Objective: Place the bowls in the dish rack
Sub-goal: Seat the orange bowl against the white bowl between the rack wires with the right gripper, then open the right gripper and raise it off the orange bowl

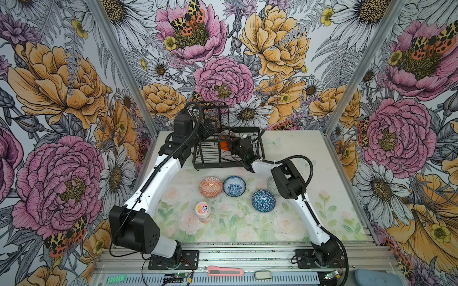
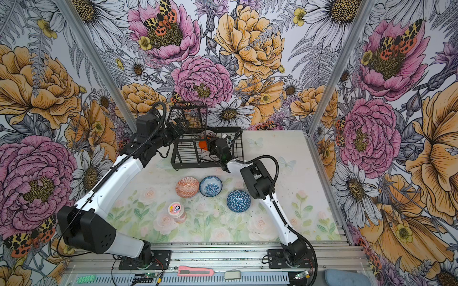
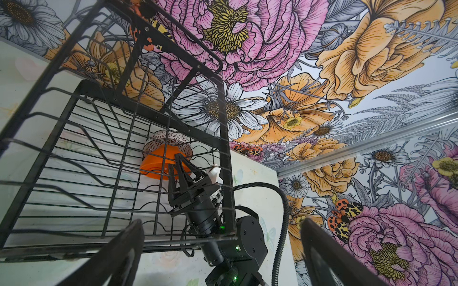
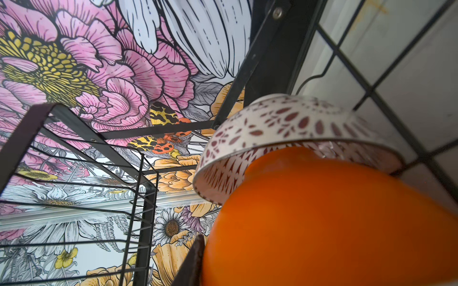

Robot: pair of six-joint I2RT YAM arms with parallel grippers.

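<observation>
1. Setting the orange bowl (image 3: 153, 166) into the dish rack (image 1: 218, 164) is judged to be the step in hand. The bowl is seen on the grid, partly under a tilted maroon-patterned bowl (image 3: 168, 138).
2. The right gripper (image 3: 182, 163) is seen at the orange bowl; whether a grip is kept cannot be told.
3. The left gripper (image 3: 223, 222) is held wide open and empty beside the rack.
4. A clean withdrawal is called for next, then a reach for the grey-green bowl (image 1: 270, 184) on the table (image 1: 322, 218).
</observation>
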